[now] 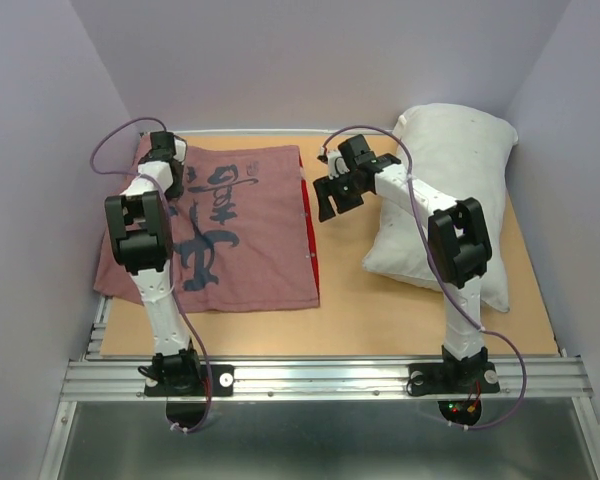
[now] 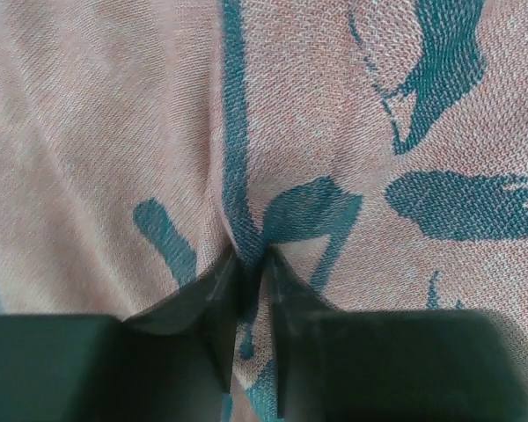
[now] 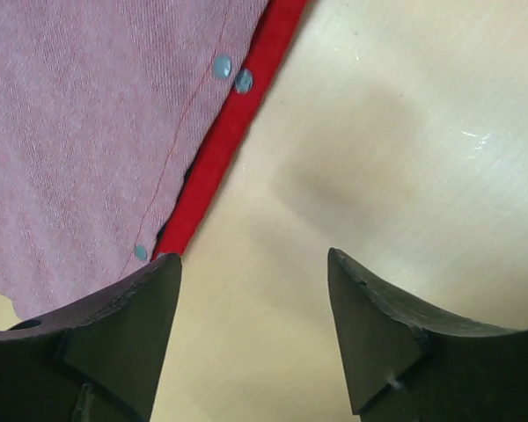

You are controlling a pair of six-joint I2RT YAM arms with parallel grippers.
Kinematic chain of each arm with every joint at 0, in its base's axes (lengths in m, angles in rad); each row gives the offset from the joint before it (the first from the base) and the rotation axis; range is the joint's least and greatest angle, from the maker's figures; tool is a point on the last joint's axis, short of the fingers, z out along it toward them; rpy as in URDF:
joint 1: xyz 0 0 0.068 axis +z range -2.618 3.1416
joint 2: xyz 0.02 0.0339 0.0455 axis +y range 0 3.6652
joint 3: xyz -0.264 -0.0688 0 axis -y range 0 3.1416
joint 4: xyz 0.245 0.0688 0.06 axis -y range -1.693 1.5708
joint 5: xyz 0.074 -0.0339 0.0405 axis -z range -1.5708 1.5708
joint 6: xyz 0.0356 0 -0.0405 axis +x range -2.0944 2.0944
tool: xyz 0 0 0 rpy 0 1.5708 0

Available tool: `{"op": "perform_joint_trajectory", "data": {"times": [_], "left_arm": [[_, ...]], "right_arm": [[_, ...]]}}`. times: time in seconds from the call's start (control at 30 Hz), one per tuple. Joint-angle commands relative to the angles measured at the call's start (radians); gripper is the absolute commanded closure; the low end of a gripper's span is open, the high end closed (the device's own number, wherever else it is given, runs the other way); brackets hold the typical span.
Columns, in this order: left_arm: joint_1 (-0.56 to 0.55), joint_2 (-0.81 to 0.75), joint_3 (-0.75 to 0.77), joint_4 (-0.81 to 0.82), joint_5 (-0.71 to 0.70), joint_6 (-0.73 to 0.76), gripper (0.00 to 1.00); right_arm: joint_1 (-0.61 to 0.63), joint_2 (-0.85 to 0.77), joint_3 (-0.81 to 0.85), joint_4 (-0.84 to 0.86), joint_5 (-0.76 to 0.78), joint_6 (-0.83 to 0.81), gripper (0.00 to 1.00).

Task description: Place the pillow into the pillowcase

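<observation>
On the left half of the counter (image 1: 380,310) the pillowcase (image 1: 230,240) lies flat, its dull pinkish-red face up and showing large dark blue brush characters. A bright red band (image 3: 238,132) with small grey snap studs (image 3: 222,67) runs along its right edge. The pillow (image 1: 450,160), plump and white, rests on the right far side of the counter, apart from the pillowcase and wholly outside it. The case looks flat and empty. The left pincer (image 2: 251,264) presses down on the far left part of the cloth, with its fingers drawn nearly together and a small ridge of fabric pinched between them. The right pincer (image 3: 251,259) hangs with its fingers wide apart, holding nothing, over bare counter just beside the red band. The step in hand appears to be opening the pillowcase, before the pillow is touched. The red snapped edge is probably the mouth. The next move likely calls for the right pincer to catch only the top layer at that edge. It would then lift that layer while the left grip anchors the cloth, so a gap forms for the pillow.
</observation>
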State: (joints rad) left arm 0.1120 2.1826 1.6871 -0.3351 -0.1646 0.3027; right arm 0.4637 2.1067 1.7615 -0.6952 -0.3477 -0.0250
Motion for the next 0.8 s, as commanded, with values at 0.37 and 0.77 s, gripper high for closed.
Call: {"op": "perform_joint_trajectory", "data": {"times": [0.37, 0.77], "left_arm": [[-0.331, -0.563, -0.265, 0.11, 0.219, -0.215, 0.29], [-0.75, -0.328, -0.17, 0.125, -0.144, -0.491, 0.42]], "right_arm": [[-0.056, -0.063, 0.033, 0.029, -0.016, 0.145, 0.47], [-0.152, -0.137, 0.018, 0.029, -0.065, 0.163, 0.49]]}}
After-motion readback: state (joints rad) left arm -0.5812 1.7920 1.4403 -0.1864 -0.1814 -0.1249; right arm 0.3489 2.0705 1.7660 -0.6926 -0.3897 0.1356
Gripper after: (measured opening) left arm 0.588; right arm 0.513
